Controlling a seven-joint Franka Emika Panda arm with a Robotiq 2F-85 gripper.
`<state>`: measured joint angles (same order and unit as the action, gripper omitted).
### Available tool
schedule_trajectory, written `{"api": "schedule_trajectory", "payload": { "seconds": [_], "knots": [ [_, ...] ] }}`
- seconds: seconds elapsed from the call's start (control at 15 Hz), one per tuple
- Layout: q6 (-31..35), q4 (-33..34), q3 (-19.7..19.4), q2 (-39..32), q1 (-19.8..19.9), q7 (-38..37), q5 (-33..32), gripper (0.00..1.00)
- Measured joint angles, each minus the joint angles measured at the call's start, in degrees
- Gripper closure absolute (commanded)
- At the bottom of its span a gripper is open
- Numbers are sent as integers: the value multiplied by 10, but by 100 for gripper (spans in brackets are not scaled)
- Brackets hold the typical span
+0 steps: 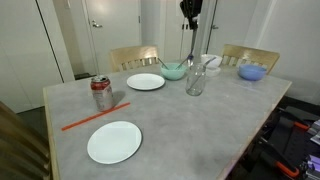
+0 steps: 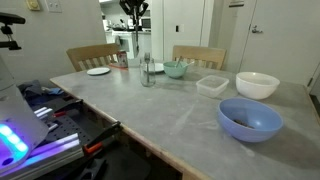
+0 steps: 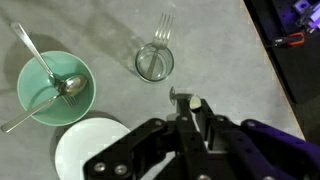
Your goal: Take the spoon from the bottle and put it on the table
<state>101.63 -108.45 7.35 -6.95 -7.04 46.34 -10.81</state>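
My jaws look pinched nearly closed on the top of the spoon (image 1: 190, 45), which hangs right beside the bottle (image 1: 195, 80) over the counter (image 1: 180, 130): light, stiff, slick metal, so squeeze the thin handle firmly.

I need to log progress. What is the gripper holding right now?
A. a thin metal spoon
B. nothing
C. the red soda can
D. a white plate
A: in an exterior view the spoon hangs straight down from the closed gripper, just beside the bottle.
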Motion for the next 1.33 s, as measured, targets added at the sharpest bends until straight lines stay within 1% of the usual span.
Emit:
{"api": "schedule_trajectory", "payload": {
  "seconds": [0.27, 0.67, 0.87, 1.33],
  "knots": [
    [3, 7, 12, -8, -12, 2, -7, 96],
    [34, 31, 26, -66, -25, 25, -25, 96],
    [51, 59, 29, -102, -26, 48, -25, 96],
    [52, 140, 33, -177, -32, 76, -25, 96]
  ]
}}
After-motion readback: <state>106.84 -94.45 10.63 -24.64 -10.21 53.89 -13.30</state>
